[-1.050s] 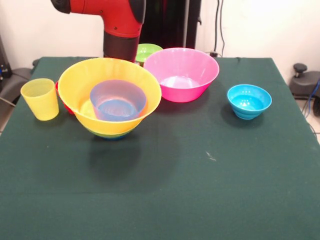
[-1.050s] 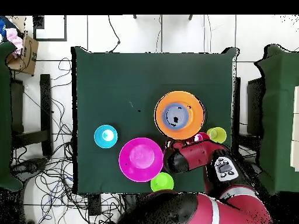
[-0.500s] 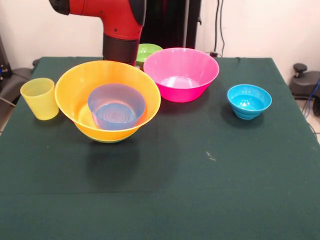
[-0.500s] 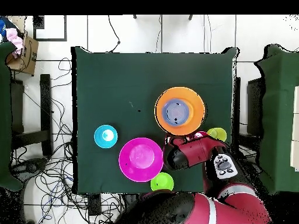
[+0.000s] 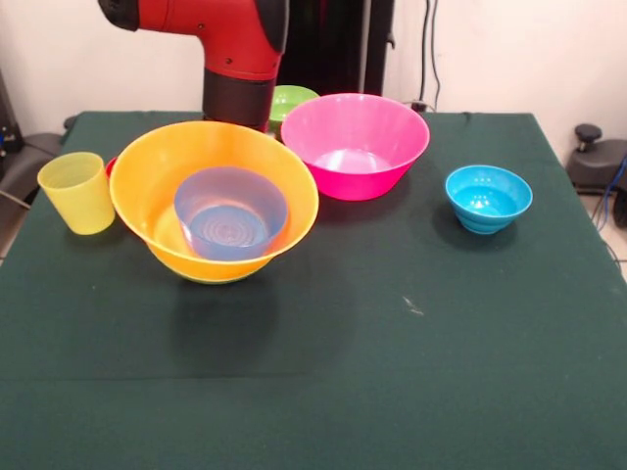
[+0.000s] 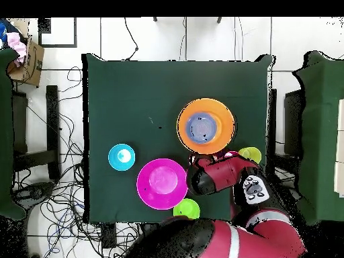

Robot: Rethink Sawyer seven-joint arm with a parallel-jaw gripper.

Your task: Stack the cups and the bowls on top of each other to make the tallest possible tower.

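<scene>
The gripper itself is hidden behind the orange bowl [image 5: 215, 199], so its state cannot be told. The overhead view alone shows the arm [image 6: 225, 176] reaching beside the yellow cup [image 6: 250, 154]. A purple cup [image 5: 231, 211] sits inside the orange bowl; no writing is readable.

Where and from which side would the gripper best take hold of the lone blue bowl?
Grip the blue bowl by its rim, coming straight down with one finger inside and one outside. It stands upright and open, apart from the pink bowl, so probably any side of the rim is free.
</scene>
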